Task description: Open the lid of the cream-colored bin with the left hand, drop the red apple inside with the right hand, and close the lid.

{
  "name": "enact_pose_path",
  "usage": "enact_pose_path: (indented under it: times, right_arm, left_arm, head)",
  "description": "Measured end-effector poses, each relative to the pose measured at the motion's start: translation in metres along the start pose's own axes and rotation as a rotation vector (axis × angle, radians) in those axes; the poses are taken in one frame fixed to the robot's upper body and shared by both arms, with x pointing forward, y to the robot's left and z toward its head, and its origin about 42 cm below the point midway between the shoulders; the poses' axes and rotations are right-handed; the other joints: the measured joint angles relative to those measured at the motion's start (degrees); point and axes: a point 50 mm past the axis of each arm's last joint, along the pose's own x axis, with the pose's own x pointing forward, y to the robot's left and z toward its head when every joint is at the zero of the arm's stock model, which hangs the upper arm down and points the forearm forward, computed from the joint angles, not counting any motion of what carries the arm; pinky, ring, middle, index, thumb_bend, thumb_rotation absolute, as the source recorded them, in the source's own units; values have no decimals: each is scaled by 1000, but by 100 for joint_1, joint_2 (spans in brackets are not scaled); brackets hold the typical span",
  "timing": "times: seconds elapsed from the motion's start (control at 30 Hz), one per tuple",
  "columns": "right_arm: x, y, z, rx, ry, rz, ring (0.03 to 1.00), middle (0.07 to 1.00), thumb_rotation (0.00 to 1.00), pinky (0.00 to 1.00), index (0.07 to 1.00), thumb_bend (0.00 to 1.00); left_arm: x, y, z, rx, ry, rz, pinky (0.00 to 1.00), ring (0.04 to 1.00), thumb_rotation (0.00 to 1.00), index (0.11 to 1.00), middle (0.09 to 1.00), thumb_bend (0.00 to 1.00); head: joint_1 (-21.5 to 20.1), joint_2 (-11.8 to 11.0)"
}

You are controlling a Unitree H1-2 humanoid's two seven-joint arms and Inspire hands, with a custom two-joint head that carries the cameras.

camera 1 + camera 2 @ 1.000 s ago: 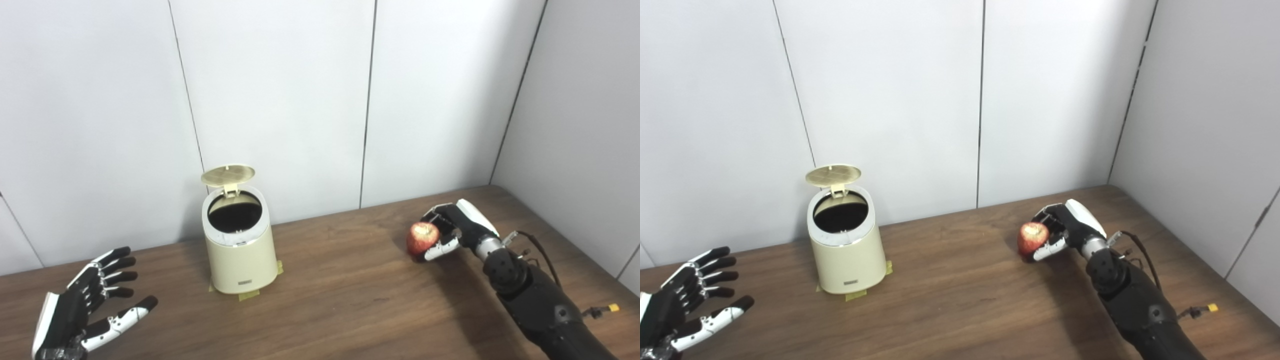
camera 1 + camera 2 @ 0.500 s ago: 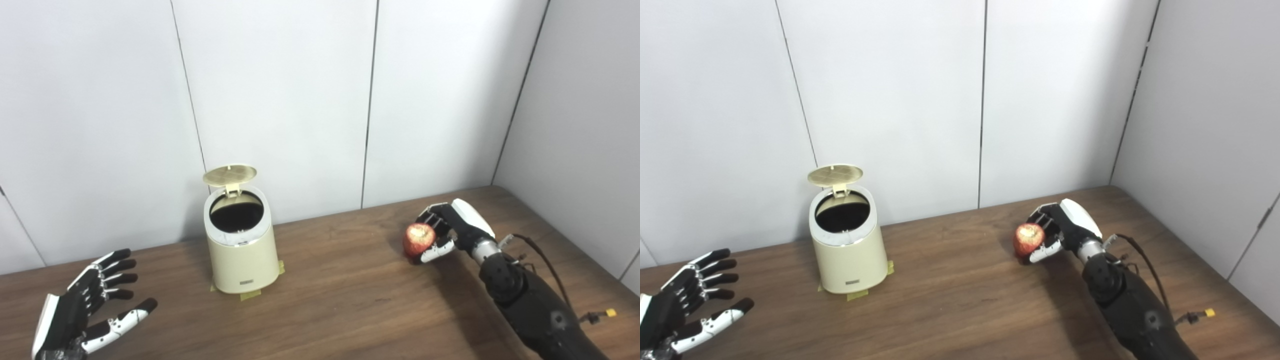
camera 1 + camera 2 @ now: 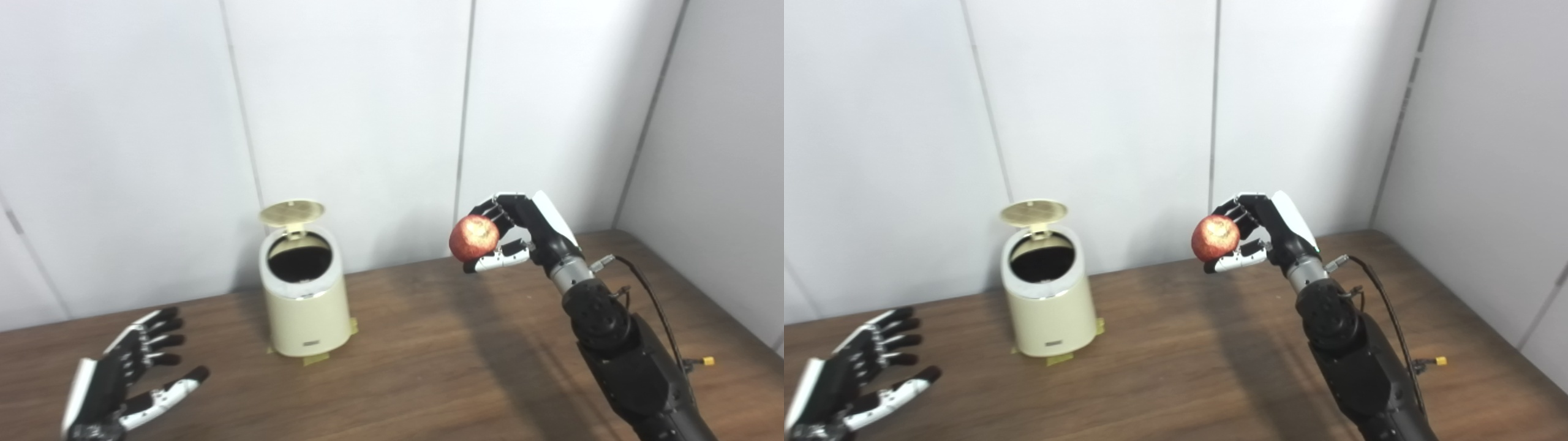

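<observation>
R hand (image 3: 520,229) has raised the red apple (image 3: 473,238) off the table (image 3: 429,367), fingers closed on it, well right of the bin (image 3: 304,300). Lid (image 3: 291,212) stands open. L hand (image 3: 125,383) empty, fingers spread. Next: carry over the opening.

Desk (image 3: 429,367): dark brown wood grain, smooth, low satin sheen with faint reflections.

Bin (image 3: 309,312), standing on the desk: cream plastic body, smooth, semi-gloss; pale band around the mouth; small dark label low on its front. Lid (image 3: 291,212) above the bin: same cream plastic, underside ribbed in a grid.

Tape tabs (image 3: 315,359) at the bin's base: matt, yellowish.

Apple (image 3: 473,238), right of the bin: red skin, speckled, dull shine.

Right hand (image 3: 520,229): black and white hard plastic shells, glossy; fingers (image 3: 496,262) partly white. Left hand (image 3: 122,383), left of the bin: same finish.

Wall panels (image 3: 355,110) behind the bin: white, matt, smooth.
</observation>
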Motion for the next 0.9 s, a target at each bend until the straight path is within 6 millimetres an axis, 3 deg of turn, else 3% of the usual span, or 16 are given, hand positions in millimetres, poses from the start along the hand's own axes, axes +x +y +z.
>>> enact_pose_path:
  times: [0.17,0.3,0.5,0.7,0.9]
  right_arm:
    - [3,26,5,112,15,26,387,434,4,347,517,525]
    - [1,49,8,170,25,50,385,433,3,340,521,524]
    - [8,76,35,212,-23,84,370,429,1,318,527,522]
    - [18,87,63,212,-54,85,426,447,2,379,512,526]
    - [28,96,77,253,-51,97,408,436,0,360,516,525]
  left_arm:
    - [0,-11,1,-3,-13,-6,628,705,118,806,766,723]
    - [0,-17,1,6,-11,-11,616,715,135,806,772,741]
    - [1,-28,2,0,-12,-10,620,721,165,810,776,748]
    - [1,-33,3,-8,-12,-5,624,731,158,811,775,742]
    - [1,-39,3,-18,-12,2,622,726,153,812,773,746]
  head:
    - [405,-70]
    - [554,-97]
    - [845,-132]
    - [1012,-149]
    - [1126,-167]
